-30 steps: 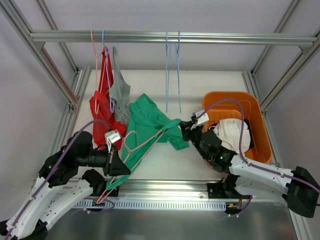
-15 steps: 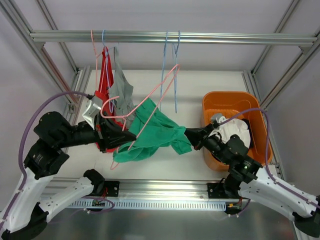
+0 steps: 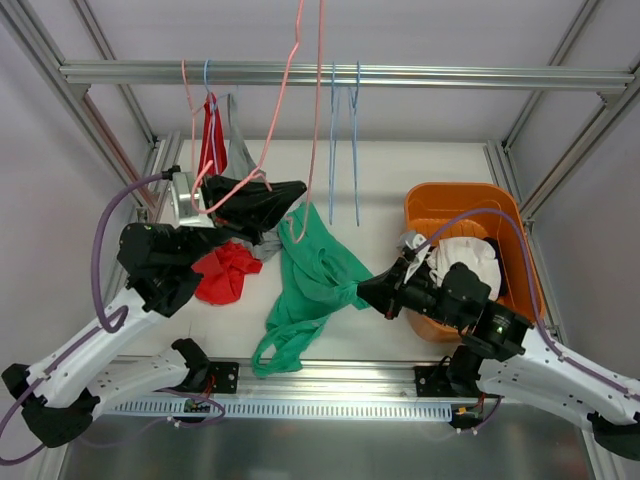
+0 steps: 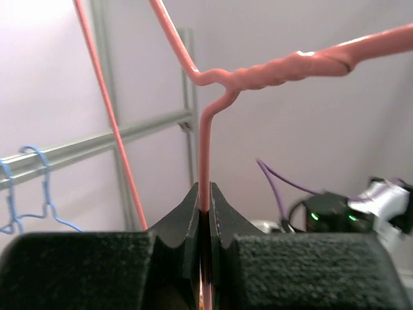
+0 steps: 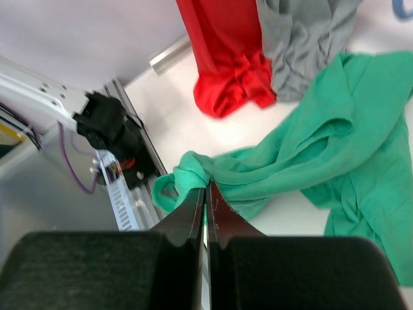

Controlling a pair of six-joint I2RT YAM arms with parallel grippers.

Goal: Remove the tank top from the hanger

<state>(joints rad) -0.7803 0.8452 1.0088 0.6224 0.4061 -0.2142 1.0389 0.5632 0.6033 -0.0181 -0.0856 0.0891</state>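
My left gripper (image 4: 203, 200) sits left of centre and grips the hanger (image 4: 205, 148), which rises in front of the rail (image 3: 450, 76) and past it. The tank top (image 3: 320, 265) lies below on the middle of the table (image 3: 420, 170), its right edge caught in my right gripper (image 5: 206, 194) just left of the basket (image 3: 455, 190), which has cloth (image 3: 465, 260) in it. Two garments (image 3: 210, 140) hang from the rail's left part behind my left gripper, and two more hangers (image 3: 333, 150) hang near its middle.
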